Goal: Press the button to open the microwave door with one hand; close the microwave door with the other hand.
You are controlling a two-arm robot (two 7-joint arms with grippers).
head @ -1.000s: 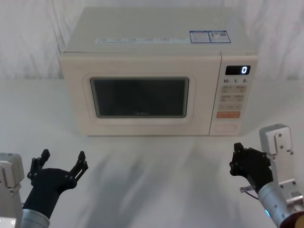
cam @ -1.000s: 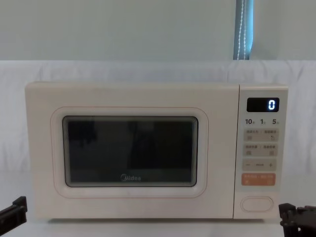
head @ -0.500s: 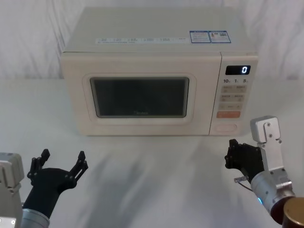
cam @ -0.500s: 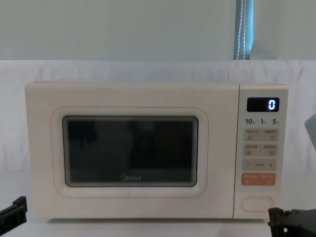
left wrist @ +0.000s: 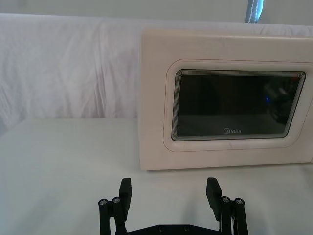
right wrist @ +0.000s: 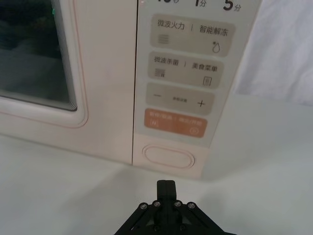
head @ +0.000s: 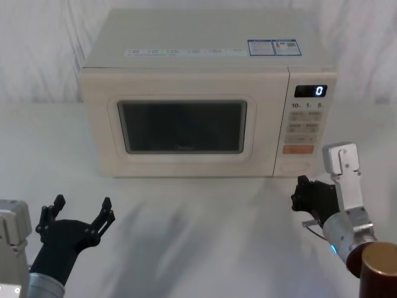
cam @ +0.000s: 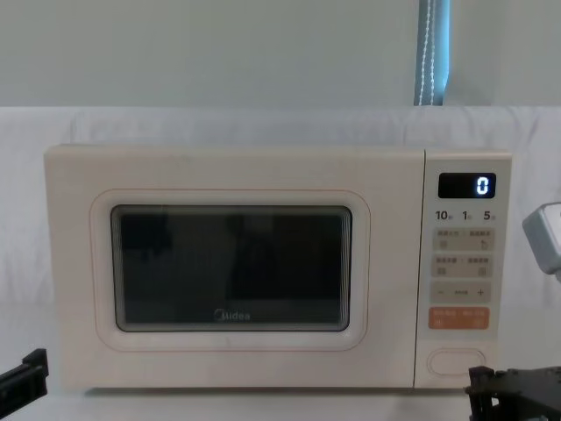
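White tabletop (head: 205, 236): closed right claw (right wrist: 166, 184) sits just short of the button (right wrist: 168, 157); microwave door (head: 180, 127) shut; open left claw (head: 79, 211) idle, well apart

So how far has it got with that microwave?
Nothing is finished: the microwave door is shut and the button unpressed. In hand: the right hand, fingers together, points at the button from just short of it. The left hand waits open, low on the left. Left to do: press, then close the door.
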